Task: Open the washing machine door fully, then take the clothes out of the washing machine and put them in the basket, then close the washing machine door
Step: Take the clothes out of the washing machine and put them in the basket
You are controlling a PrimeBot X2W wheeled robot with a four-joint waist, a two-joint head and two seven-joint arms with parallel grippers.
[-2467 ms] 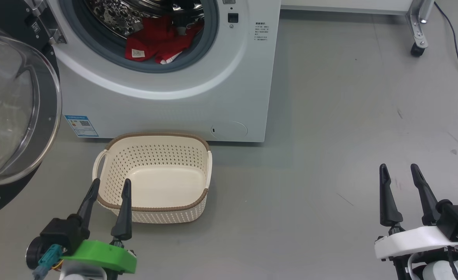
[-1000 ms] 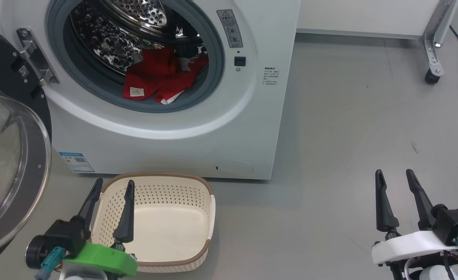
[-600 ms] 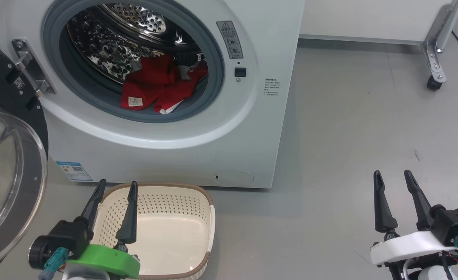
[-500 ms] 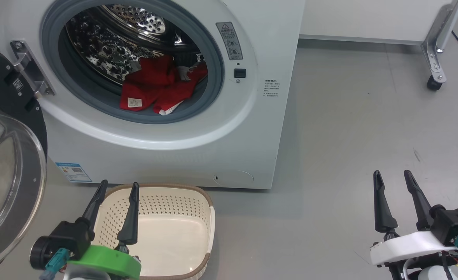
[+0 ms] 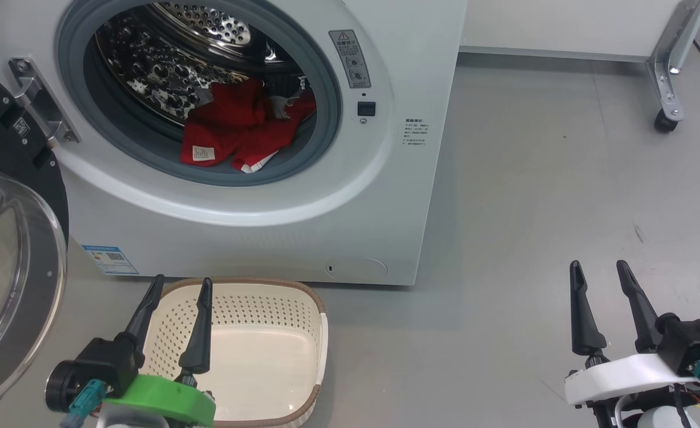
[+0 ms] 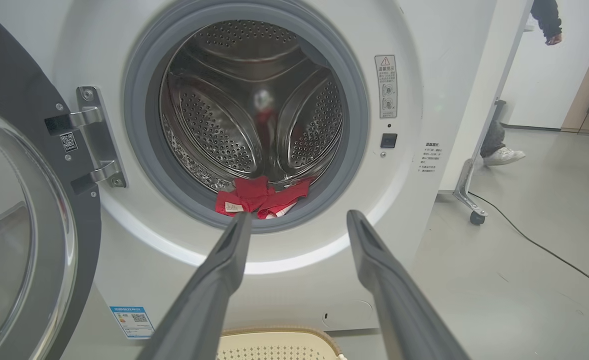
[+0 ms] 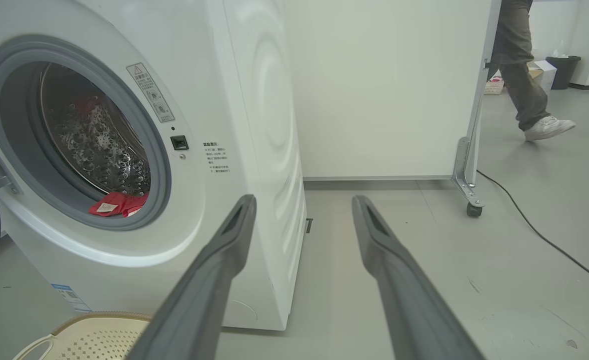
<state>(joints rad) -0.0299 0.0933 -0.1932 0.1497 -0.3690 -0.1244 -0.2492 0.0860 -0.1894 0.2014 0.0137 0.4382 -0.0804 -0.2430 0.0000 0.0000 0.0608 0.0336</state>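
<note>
The crumpled bright red fabric garment (image 5: 237,128) lies low in the open mouth of the big white front-loading washing machine (image 5: 385,196), at roughly twelve o'clock from the nearer left tool (image 5: 182,278) and ten o'clock from the right tool (image 5: 598,263), both spread wide and empty.

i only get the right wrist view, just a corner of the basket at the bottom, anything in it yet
Observer: No. From the head view the basket is empty right down to its bare floor.
Operator: ok and what's the left pincer doing
Observer: The left pincer is open and empty. It points at the washer opening, well short of the clothes that lie at the front of the drum.
</note>
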